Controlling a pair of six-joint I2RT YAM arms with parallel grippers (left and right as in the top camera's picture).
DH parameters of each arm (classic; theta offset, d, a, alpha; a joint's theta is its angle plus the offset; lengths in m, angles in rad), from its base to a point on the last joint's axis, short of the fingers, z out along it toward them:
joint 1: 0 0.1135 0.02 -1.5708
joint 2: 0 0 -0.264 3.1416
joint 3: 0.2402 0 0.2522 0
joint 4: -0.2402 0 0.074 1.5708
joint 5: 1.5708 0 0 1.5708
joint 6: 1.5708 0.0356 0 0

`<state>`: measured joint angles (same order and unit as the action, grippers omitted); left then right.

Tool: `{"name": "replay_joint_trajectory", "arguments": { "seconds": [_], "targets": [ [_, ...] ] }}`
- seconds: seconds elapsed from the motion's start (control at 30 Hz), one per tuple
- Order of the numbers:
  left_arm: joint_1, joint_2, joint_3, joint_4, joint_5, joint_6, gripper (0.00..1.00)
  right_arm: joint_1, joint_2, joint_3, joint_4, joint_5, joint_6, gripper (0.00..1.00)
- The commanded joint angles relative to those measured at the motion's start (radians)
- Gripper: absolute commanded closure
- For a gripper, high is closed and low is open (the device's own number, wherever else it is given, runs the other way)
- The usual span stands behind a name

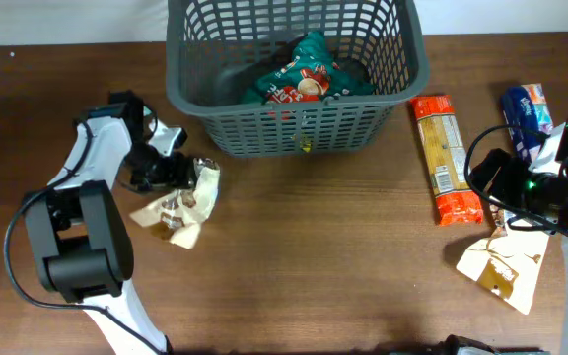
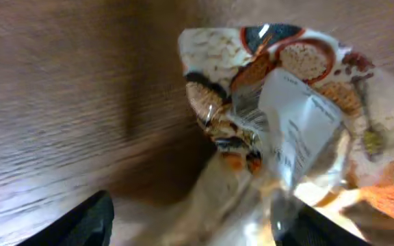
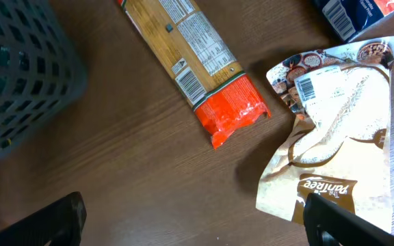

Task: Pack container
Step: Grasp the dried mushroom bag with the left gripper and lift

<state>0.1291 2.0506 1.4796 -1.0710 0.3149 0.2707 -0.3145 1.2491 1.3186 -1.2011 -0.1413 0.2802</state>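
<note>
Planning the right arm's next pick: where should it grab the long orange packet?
Mid-length on the long orange packet, probably from straight above, fingers closing across its narrow width. It lies flat, both long edges free; the beige pouch sits near its red end.

Basket (image 1: 294, 128): dark grey, sides a lattice of slots

Green packet (image 1: 309, 74): teal green with red and white print

Table (image 1: 314, 266): mid-brown, fine wood grain

Pasta pack (image 1: 444, 158): orange-red at both ends, golden yellow between, white label with black barcodes

Blue packet (image 1: 529, 110): deep blue with white patches, a white barcode panel and a touch of red at one corner

Right pouch (image 3: 334, 137): cream with thin brown swirls, white lettering on a brown patch, brown-rimmed rounds of tan grain at one end, white barcode label

Left pouch (image 2: 286, 102): cream, rounds of tan grain rimmed in orange-brown and black, white label with dark print

Left arm (image 1: 97, 163): white links, black joints
</note>
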Motion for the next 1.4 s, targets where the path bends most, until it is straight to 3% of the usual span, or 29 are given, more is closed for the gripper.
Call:
{"name": "replay_joint_trajectory", "arguments": {
  "seconds": [0.0, 0.13, 0.37, 0.63, 0.87, 1.37],
  "targets": [
    [0.003, -0.002, -0.045, 0.021, -0.005, 0.024, 0.33, -0.006, -0.003, 0.023, 0.0, -0.007, -0.002, 0.01],
    [0.003, -0.002, -0.052, 0.028, -0.005, 0.023, 0.43, -0.006, -0.003, 0.023, 0.001, -0.005, -0.002, 0.01],
    [0.003, -0.002, -0.052, 0.02, -0.01, 0.023, 0.79, -0.006, -0.003, 0.023, 0.0, -0.006, -0.002, 0.01],
    [0.003, -0.002, -0.052, 0.009, -0.026, 0.023, 0.98, -0.006, -0.003, 0.023, 0.0, -0.006, -0.002, 0.01],
    [0.028, -0.037, -0.052, 0.025, -0.022, 0.002, 0.98, -0.006, -0.003, 0.023, 0.0, -0.006, -0.002, 0.01],
    [0.123, -0.31, -0.021, 0.039, -0.022, -0.039, 0.98, -0.006, -0.003, 0.023, 0.0, -0.006, -0.002, 0.01]
  ]
}}
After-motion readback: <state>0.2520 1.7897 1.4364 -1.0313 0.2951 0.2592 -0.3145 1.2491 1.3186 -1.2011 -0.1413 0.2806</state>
